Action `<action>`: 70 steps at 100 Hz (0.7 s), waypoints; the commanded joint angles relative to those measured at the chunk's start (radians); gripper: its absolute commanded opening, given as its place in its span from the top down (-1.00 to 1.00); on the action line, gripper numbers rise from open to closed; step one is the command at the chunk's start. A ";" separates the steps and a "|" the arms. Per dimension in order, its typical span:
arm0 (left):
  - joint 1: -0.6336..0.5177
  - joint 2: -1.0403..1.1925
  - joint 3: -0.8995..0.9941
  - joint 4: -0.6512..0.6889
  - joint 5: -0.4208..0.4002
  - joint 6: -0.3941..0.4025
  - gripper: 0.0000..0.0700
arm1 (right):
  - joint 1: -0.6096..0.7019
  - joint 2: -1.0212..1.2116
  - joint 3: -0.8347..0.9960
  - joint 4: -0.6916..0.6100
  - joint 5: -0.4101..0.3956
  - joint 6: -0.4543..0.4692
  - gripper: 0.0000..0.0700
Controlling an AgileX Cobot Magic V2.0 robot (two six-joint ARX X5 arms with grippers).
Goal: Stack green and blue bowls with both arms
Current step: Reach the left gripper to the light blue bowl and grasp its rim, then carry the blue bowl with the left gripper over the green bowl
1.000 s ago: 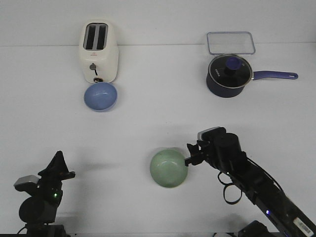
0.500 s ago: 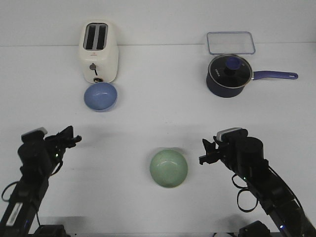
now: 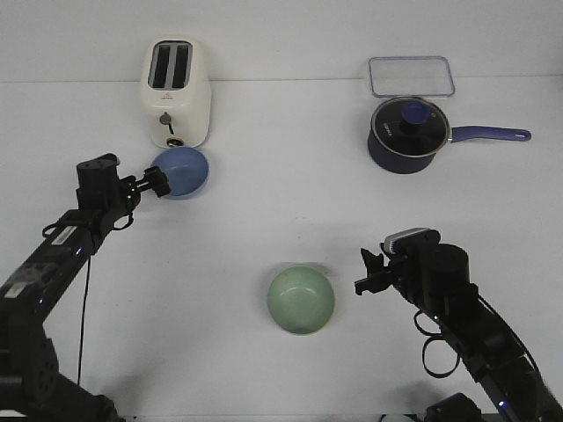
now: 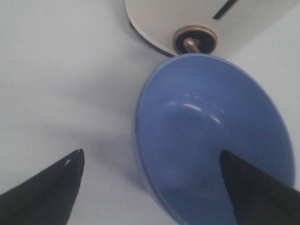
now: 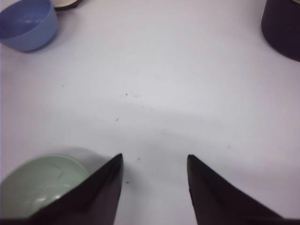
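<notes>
Where left fingers (image 4: 150, 187) spread astride blue bowl (image 4: 213, 136) rim, right fingers (image 5: 152, 187) apart, empty.

A plain white table (image 3: 281, 220) carries everything. At its far left stands a cream toaster (image 3: 177, 92), with the blue bowl (image 3: 182, 171) just in front of it (nearly touching its base). The green bowl (image 3: 301, 300) sits alone near the front centre. At the far right lies a clear rectangular container (image 3: 411, 76), with a dark saucepan (image 3: 410, 134) just in front, handle pointing right.
</notes>
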 commanded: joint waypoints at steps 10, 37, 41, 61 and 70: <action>0.002 0.160 0.144 -0.029 0.005 0.015 -0.52 | 0.003 0.008 0.006 0.009 0.003 -0.013 0.20; 0.002 0.233 0.219 -0.070 0.015 0.016 0.95 | -0.007 0.008 0.005 -0.019 0.089 -0.012 0.21; 0.002 0.225 0.219 -0.082 0.027 0.017 0.96 | -0.016 0.008 0.003 -0.021 0.112 -0.011 0.21; 0.000 0.142 0.219 -0.148 0.042 0.059 0.96 | -0.101 -0.003 -0.031 0.014 0.138 -0.008 0.20; -0.008 0.070 0.219 -0.182 0.095 0.078 0.96 | -0.138 -0.008 -0.067 0.041 0.134 -0.008 0.21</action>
